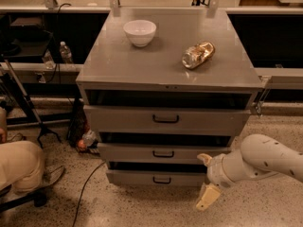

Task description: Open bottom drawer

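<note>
Grey bottom drawer (132,178) with black loop handle (162,179); cream claw (206,178) at its right end, on a white arm (265,160); white bowl (140,32) and shiny gold can (198,54) on the grey worktop (142,67); speckled floor (142,209)

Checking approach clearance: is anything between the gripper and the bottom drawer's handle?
Nothing visible. The gripper, fingers open, is at the right end of the bottom drawer. Only bare drawer front lies between it and the small black handle. A cable lies on the floor, off to the drawer's left.
</note>
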Robot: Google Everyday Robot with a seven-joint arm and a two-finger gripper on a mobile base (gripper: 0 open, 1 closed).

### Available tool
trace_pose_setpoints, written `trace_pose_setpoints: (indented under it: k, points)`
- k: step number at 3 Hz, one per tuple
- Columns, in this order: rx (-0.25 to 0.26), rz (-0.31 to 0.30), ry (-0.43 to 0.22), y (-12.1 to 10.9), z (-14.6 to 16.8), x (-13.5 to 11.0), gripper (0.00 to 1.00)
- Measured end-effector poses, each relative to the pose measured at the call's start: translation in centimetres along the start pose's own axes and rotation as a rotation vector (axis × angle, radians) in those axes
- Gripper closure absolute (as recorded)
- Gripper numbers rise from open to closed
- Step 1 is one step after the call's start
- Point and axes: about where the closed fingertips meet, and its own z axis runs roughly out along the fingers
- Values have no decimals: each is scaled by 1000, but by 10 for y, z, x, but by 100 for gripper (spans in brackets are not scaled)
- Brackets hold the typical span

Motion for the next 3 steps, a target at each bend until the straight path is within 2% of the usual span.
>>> trace_pose_setpoints:
  k: [2,3]
  points:
    - [-20,2,-18,-1,12,13,0]
    - [-24,-58,5,-19,25,36,0]
